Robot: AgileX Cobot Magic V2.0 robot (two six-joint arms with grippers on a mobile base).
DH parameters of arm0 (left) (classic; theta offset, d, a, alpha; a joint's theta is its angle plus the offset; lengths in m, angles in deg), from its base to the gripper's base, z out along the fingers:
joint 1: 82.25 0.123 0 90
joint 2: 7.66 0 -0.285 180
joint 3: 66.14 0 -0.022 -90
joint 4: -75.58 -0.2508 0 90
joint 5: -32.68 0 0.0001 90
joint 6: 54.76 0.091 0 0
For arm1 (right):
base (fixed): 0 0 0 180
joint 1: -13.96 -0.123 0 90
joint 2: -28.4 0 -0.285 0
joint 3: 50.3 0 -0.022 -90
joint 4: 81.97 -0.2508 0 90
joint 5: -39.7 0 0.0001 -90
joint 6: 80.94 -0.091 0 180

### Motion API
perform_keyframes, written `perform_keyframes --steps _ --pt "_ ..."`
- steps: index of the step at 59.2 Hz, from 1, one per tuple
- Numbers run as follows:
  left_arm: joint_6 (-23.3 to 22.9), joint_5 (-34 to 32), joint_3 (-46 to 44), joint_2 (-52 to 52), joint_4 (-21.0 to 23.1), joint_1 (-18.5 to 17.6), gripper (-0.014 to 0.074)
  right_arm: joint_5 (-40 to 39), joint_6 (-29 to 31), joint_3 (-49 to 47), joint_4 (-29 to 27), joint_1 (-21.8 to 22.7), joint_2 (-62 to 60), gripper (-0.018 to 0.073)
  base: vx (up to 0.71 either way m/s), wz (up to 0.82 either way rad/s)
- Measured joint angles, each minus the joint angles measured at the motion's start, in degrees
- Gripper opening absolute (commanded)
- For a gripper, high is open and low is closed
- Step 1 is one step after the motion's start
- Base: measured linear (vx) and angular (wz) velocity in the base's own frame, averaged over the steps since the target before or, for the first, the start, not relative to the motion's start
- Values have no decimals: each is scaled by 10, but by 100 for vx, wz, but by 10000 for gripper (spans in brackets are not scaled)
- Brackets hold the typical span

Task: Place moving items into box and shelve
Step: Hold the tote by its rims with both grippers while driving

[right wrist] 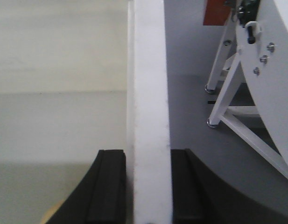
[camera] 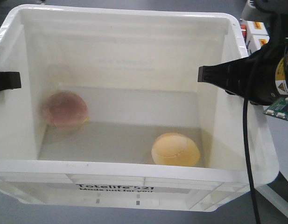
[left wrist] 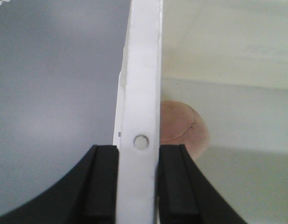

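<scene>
A white translucent plastic box (camera: 120,14) fills the front view. Inside it lie a pinkish-brown ball (camera: 64,109) at the left and a yellow ball (camera: 175,149) at the front right. My left gripper (camera: 8,80) is shut on the box's left rim; in the left wrist view the gripper (left wrist: 138,148) clamps the rim (left wrist: 143,70), with the pinkish ball (left wrist: 186,128) just inside. My right gripper (camera: 214,74) is shut on the right rim; in the right wrist view it (right wrist: 148,151) clamps the wall (right wrist: 148,70). A sliver of the yellow ball (right wrist: 52,217) shows there.
A white metal frame (right wrist: 237,93) stands on the grey floor to the right of the box, with an orange object (right wrist: 216,11) behind it. Small white and orange cartons (camera: 256,37) sit at the upper right. A black cable (camera: 249,154) hangs from my right arm.
</scene>
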Motion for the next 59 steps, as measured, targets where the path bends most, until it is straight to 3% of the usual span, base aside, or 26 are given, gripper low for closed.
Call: perform_keyframes --steps 59 --pt "0 1 0 0 1 0 109 4 0 0 -1 -2 0 -11 -15 60"
